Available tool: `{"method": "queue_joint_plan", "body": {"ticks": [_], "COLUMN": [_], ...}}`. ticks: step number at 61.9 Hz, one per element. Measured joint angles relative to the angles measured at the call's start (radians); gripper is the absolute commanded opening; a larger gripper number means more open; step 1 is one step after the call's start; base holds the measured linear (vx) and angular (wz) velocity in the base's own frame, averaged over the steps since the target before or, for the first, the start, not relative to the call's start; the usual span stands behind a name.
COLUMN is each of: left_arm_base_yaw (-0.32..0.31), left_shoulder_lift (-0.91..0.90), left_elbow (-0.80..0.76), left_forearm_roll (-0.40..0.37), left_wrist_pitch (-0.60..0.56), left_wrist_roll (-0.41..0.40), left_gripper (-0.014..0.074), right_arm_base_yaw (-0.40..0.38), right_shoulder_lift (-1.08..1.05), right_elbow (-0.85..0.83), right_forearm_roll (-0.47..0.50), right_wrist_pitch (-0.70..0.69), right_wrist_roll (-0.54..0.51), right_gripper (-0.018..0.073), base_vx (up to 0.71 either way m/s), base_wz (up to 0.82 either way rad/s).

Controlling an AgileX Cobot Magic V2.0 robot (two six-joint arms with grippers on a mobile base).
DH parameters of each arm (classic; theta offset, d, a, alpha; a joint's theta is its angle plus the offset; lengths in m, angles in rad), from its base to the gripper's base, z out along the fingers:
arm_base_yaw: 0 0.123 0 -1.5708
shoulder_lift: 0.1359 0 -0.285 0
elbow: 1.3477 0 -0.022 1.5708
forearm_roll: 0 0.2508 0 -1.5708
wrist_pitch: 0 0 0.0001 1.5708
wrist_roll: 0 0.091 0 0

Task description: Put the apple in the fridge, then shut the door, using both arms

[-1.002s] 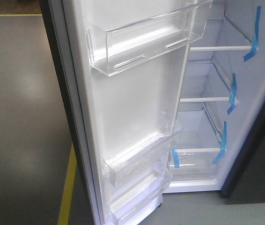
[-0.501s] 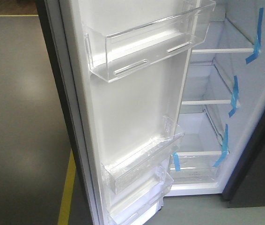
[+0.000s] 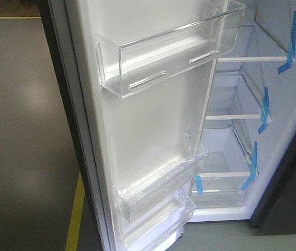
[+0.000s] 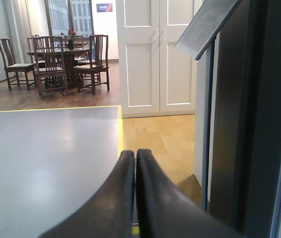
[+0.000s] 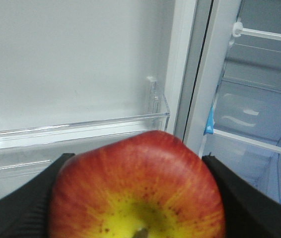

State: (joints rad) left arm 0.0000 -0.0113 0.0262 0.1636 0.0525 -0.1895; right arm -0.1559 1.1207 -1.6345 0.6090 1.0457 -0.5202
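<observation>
Fridge (image 3: 294, 120) stands open. Its door (image 3: 143, 120) is swung wide on the fridge's left side, with the white inner face toward the front camera and the dark grey outer edge toward the grey floor (image 3: 22, 130). The door carries three clear bins: top bin (image 3: 163, 57), middle bin (image 3: 158, 188) and lowest bin (image 3: 156, 227), the last cut by the frame edge.

Inside the fridge, white shelves (image 3: 250, 59) sit one above another, with a clear drawer (image 3: 221, 191) under the lowest. Blue tape strips (image 3: 293, 36) mark the fridge's right inner wall at the shelf ends. A yellow line (image 3: 75, 214) runs on the floor left of the fridge door.

Apple (image 5: 138, 188) is outside the fridge, in front of its open side, on no shelf and in no bin. The right fingers (image 5: 21, 203) grip it, one dark finger against each flank. Its skin is red, yellow around the stem, which points at the wrist camera. Beyond it is a clear door bin, which one I cannot tell. The fridge's shelves show further right, past the hinge gap.

Left fingers (image 4: 155, 198) are closed tip to tip with nothing between them. A dark grey panel (image 4: 240, 124) rises just beside them, fridge wall or door outside, unclear which. Well away from the fridge are white double doors (image 4: 155, 54), a wooden floor (image 4: 160, 139) and a dining table with chairs (image 4: 56, 59).
</observation>
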Motion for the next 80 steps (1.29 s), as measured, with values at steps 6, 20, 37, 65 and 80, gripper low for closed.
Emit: {"method": "queue_joint_plan", "body": {"ticks": [6, 20, 37, 65, 80], "left_arm_base_yaw": [0.0, 0.0, 0.0, 0.0, 0.0], "left_shoulder_lift": [0.0, 0.0, 0.0, 0.0, 0.0], "left_elbow": [0.0, 0.0, 0.0, 0.0, 0.0], "left_forearm_roll": [0.0, 0.0, 0.0, 0.0, 0.0], "left_wrist_pitch": [0.0, 0.0, 0.0, 0.0, 0.0], "left_wrist_roll": [0.0, 0.0, 0.0, 0.0, 0.0], "left_gripper": [-0.0006, -0.0006, -0.0006, -0.0006, -0.0006], "right_arm_base_yaw": [0.0, 0.0, 0.0, 0.0, 0.0], "right_shoulder_lift": [0.0, 0.0, 0.0, 0.0, 0.0], "right_elbow": [0.0, 0.0, 0.0, 0.0, 0.0], "right_forearm_roll": [0.0, 0.0, 0.0, 0.0, 0.0], "right_wrist_pitch": [0.0, 0.0, 0.0, 0.0, 0.0], "right_wrist_roll": [0.0, 0.0, 0.0, 0.0, 0.0], "right_gripper": [-0.0007, -0.0007, -0.0007, -0.0007, -0.0007], "base_vx": [0.01, 0.0, 0.0, 0.0, 0.0], "base_wz": [0.02, 0.0, 0.0, 0.0, 0.0]}}
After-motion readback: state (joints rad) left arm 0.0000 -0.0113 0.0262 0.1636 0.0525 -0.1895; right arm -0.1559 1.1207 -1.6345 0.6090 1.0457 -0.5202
